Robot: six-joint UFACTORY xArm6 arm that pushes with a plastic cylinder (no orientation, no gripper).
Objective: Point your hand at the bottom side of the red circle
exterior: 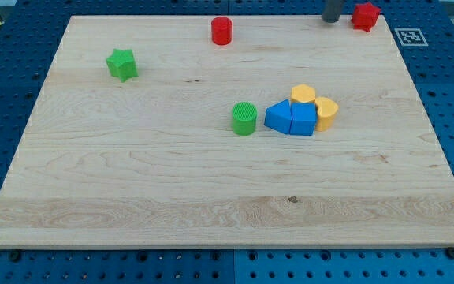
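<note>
Only the lower end of my dark rod shows, entering from the view's top edge; the arm above it is out of frame. It stands upright, and my tip [331, 20] rests near the desk's [211, 197] far edge, close to the far right corner, well inside the right edge.

Only the short lower end of a plain dark grey round rod shows, down to my tip [331, 20].
</note>
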